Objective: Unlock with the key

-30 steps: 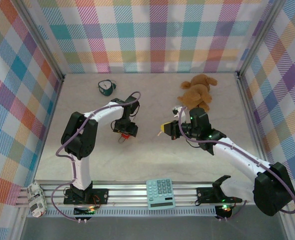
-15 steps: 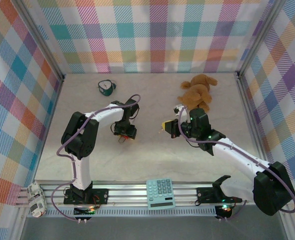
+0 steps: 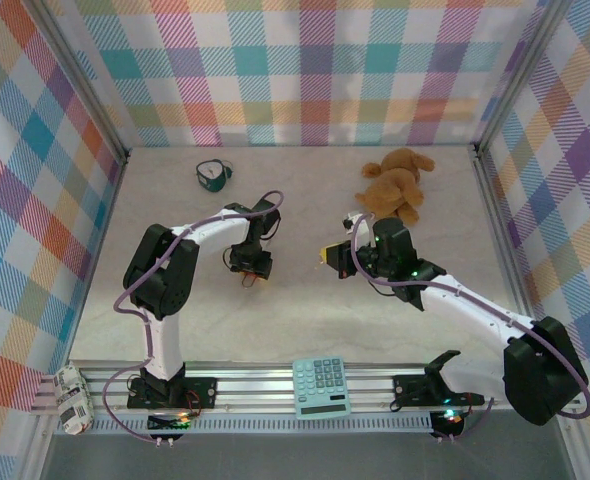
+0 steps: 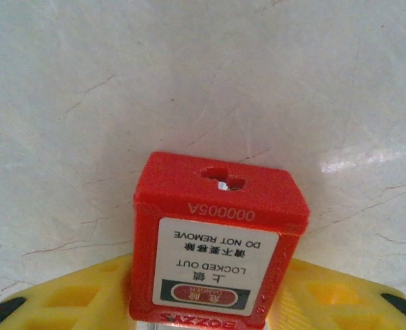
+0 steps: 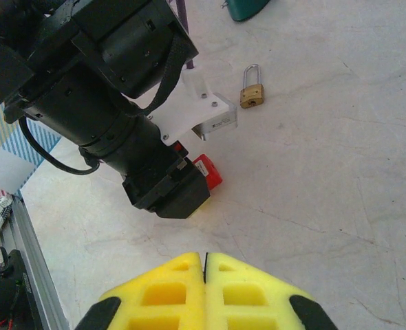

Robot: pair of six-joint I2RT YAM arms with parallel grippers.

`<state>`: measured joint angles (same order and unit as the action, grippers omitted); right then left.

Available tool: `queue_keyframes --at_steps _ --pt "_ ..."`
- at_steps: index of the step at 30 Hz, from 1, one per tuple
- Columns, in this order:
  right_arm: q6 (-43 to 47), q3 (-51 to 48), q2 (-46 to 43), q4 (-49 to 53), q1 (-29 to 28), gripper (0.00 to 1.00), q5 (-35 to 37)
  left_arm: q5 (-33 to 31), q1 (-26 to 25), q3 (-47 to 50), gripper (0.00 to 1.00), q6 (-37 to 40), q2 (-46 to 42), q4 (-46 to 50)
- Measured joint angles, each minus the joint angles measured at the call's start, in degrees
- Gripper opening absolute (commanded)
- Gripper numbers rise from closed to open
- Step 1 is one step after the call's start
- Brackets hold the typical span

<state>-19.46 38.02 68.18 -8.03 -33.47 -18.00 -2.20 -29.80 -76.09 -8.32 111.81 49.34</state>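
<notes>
One change: the left claw (image 4: 210,302) has tightened around the red padlock (image 4: 217,234), steadying its keyhole (image 4: 222,180); the right claw (image 5: 204,275) stays shut.

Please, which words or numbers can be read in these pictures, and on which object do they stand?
"DO NOT REMOVE": white label on the red padlock, upside down in the left wrist view.
"LOCKED OUT": same label.
"上锁", "请不要移除": same label.
"000005A": embossed on the red padlock.
Embossed brand, calculator keys: too blurred or small to read.

Left wrist view: red padlock (image 4: 217,227) is cut off at the bottom edge, shackle hidden. Right wrist view, centre: left gripper (image 5: 182,189) covers most of it. Key within the closed right gripper (image 5: 204,260) seam: indiscernible.
</notes>
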Motion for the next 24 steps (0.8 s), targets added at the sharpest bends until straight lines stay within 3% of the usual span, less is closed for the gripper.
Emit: queue_keyframes --at_steps 5,15,24 --pt "0.0 0.0 0.0 0.0 0.0 0.06 0.3 -0.8 0.0 -0.1 0.57 -0.2 0.0 0.2" --pt "0.2 0.0 -1.1 0.2 0.0 0.06 0.8 -0.2 -0.1 -0.3 0.40 0.2 0.2 0.2" --pt "0.3 0.0 -2.1 1.0 0.0 0.06 1.4 0.2 -0.2 1.5 0.37 0.2 -1.4 -2.0"
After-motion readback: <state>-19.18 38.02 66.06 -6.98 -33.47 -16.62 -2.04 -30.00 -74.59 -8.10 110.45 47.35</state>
